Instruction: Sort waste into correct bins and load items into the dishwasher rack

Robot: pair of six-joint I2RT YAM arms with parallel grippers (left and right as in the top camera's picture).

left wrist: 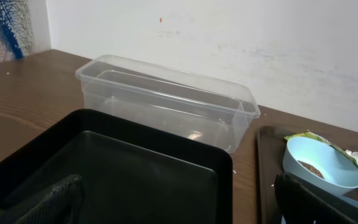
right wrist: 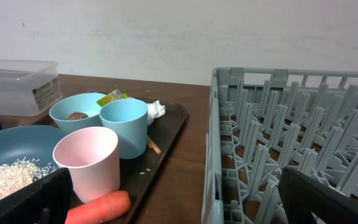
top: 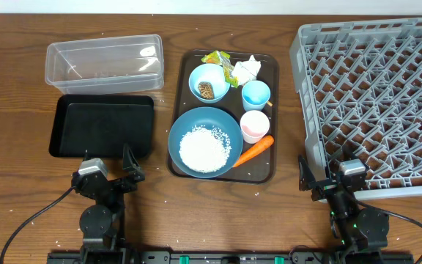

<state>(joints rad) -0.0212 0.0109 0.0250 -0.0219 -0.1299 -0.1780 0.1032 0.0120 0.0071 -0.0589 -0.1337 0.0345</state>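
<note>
Just beyond the left tool (top: 108,155) sits the black tray (top: 101,125).

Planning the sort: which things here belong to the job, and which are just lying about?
Job: rice, carrot, brown lump, tissue, wrapper, large bowl, small bowl, blue cup, pink cup, clear tub, black tray, grey rack.
Just there: brown serving tray, table.

Left hand (top: 110,167), right hand (top: 322,174) both raised, spread wide, holding nothing.
</note>
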